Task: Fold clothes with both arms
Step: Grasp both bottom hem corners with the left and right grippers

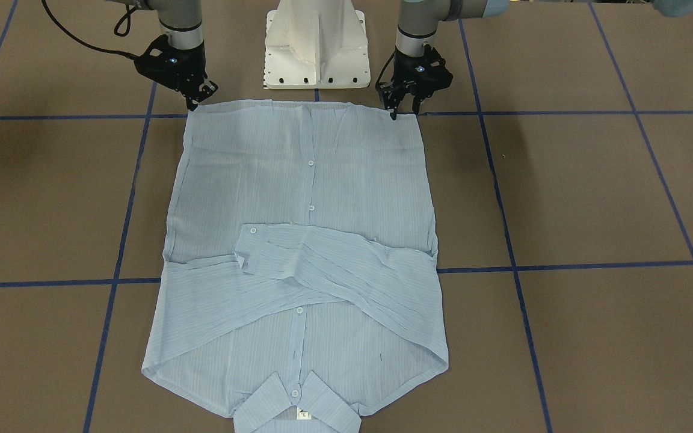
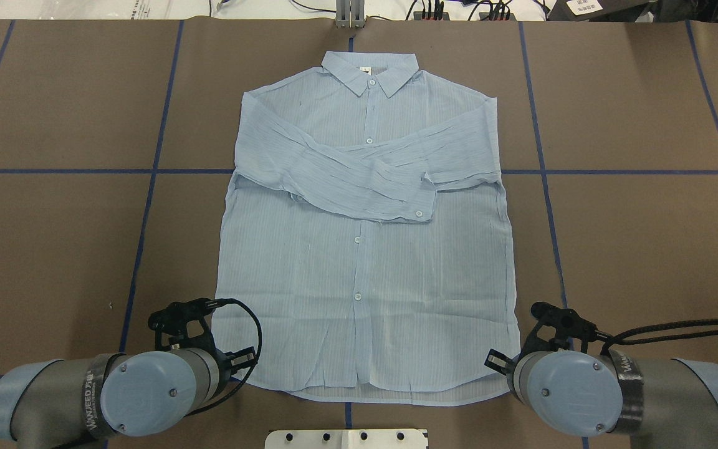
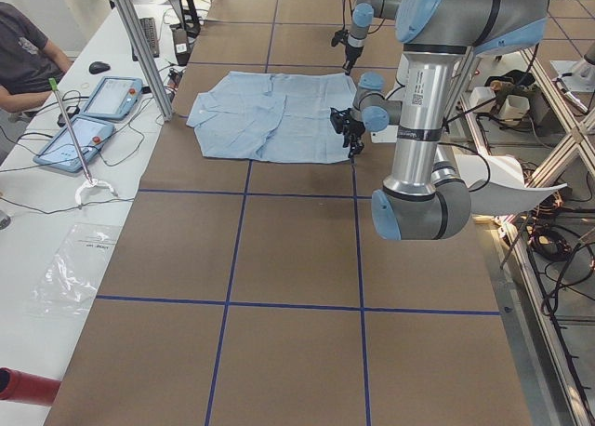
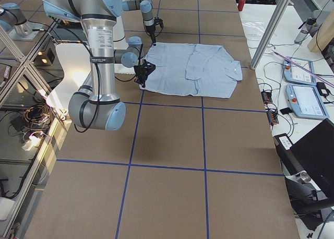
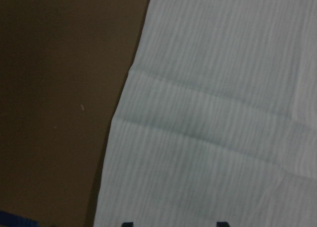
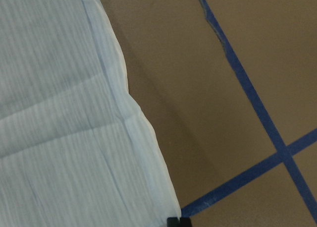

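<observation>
The table point(image 1: 593, 192) wears brown sheeting, ruled into large squares by blue tape lines point(image 1: 563, 266). A white pedestal base point(image 1: 315, 48) stands at the middle of one long edge. Opposite runs a white bench point(image 3: 28, 259). On it a tablet-like pendant point(image 3: 110, 97) lies just beside a second pendant point(image 3: 72, 142), with a mouse point(image 3: 99, 68) near them and a clear plastic bag point(image 3: 74, 268) well apart. A person point(image 3: 23, 54) in a dark top sits there, forearm on the bench. A red cylinder point(image 3: 23, 389) pokes in at the corner — what it is, I can't tell.
</observation>
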{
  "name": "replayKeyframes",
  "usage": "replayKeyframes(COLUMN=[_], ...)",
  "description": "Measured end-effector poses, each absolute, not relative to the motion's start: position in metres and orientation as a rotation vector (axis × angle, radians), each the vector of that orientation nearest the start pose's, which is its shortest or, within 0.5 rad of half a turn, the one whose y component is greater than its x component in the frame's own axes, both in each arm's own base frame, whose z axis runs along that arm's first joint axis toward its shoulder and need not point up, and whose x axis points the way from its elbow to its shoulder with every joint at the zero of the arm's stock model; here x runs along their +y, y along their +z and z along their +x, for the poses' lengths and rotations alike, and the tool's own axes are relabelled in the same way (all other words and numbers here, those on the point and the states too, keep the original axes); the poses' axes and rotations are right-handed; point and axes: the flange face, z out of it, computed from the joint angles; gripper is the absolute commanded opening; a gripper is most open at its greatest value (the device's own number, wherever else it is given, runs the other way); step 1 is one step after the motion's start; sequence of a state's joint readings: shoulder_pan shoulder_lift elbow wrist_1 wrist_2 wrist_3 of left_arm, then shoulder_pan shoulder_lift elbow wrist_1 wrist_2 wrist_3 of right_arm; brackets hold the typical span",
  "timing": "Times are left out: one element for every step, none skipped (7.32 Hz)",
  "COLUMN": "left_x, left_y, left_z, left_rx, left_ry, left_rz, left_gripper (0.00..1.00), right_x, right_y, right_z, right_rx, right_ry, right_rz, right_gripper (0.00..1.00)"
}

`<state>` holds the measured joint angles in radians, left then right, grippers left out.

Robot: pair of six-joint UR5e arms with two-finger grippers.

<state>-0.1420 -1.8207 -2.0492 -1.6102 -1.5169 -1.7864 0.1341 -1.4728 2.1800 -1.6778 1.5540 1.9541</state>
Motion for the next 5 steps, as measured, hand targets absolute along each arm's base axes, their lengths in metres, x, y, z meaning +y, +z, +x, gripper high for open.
replayKeyframes(left_x=[-0.2122, -0.2116, -0.2113, -0.2111, -0.2111], left_y=[0.3205, 0.3228, 0.3236, 0.3243, 0.3246], left_z=[0.5125, 0.5121, 0.5122, 0.5126, 0.513], left_rx=[0.762, 0.757, 0.755, 0.754, 0.753], left_ry=[-0.362, -0.362, -0.363, -0.363, -0.363], left_rz=[0.022, 0.02, 0.019, 0.019, 0.018], left_gripper=[0.59, 0.57, 0.55, 0.53, 0.45], right_x=[-0.1981, -0.1986, -0.1989, -0.199, -0.1991], right_y=[0.3547, 0.3536, 0.3526, 0.3518, 0.3513], right_z=[-0.4551, -0.4544, -0.4536, -0.4529, -0.4525], right_rx=[-0.608, -0.611, -0.613, -0.615, -0.616], right_ry=[0.508, 0.509, 0.509, 0.51, 0.51], right_rz=[-0.059, -0.059, -0.059, -0.059, -0.059], right_gripper=[0.0, 0.0, 0.0, 0.0, 0.0])
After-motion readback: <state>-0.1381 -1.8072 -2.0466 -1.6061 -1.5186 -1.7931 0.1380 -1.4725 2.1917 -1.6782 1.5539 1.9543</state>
